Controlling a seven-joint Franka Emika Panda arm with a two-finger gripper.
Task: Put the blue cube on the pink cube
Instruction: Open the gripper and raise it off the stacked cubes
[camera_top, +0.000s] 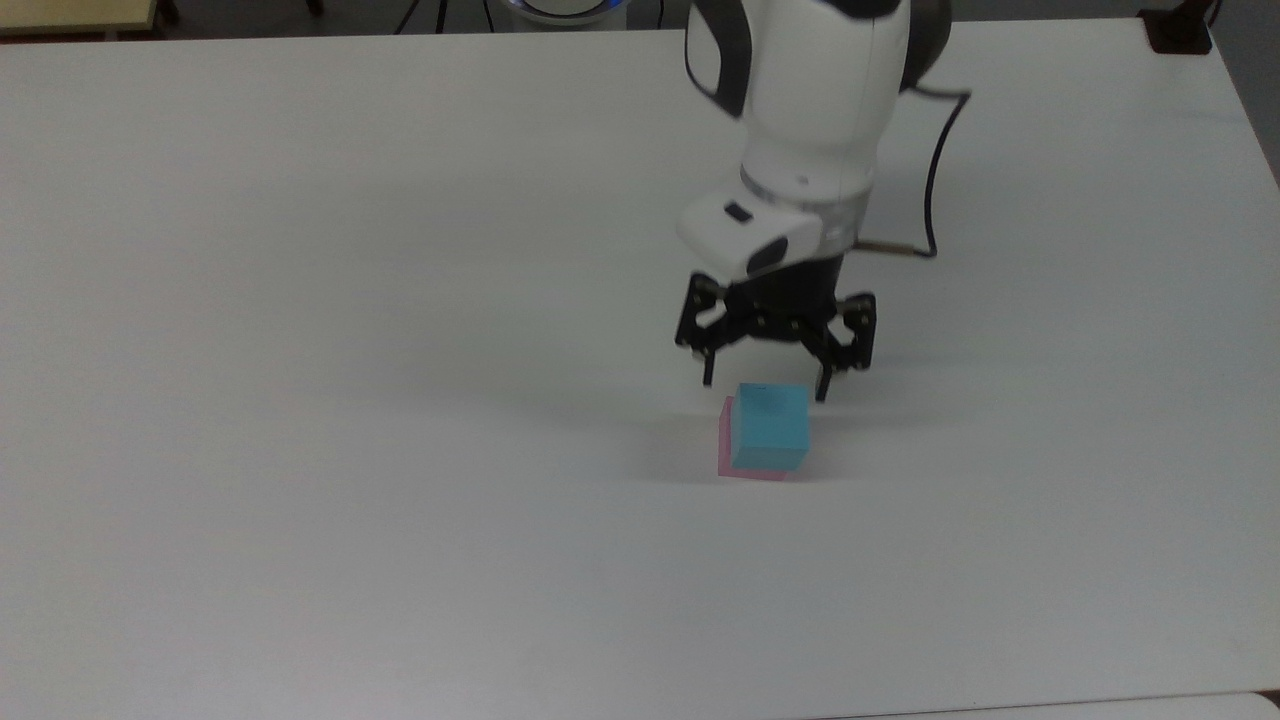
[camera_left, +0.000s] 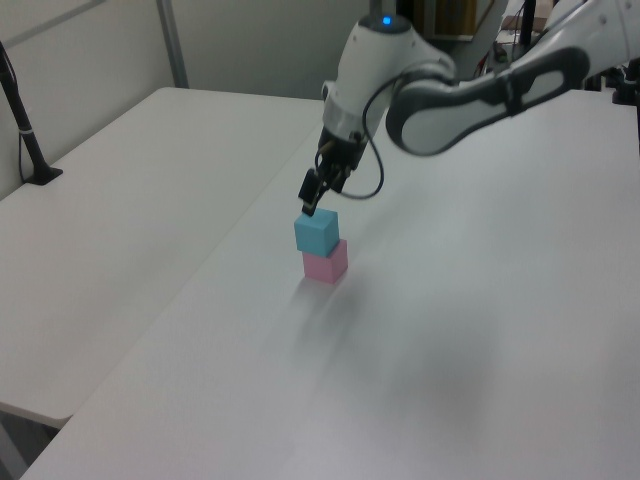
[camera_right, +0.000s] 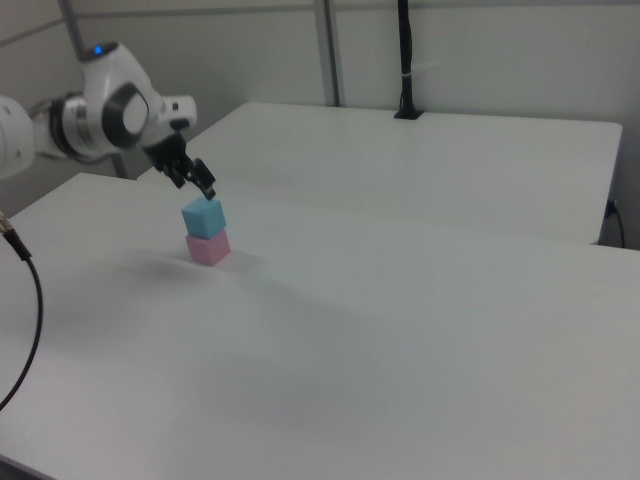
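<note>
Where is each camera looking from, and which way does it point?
Top view: high up, looking down at the table, arm coming in from the far edge, open tool above the blue cube.
Left view: from one side, arm entering from the left view's right.
Right view: from the other side, arm entering from the right view's left.
All share blue cube on pink cube.

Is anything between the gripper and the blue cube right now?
Nothing: in the left view the open gripper hangs just above the blue cube, with only air between them. The blue cube sits on the pink cube.
</note>
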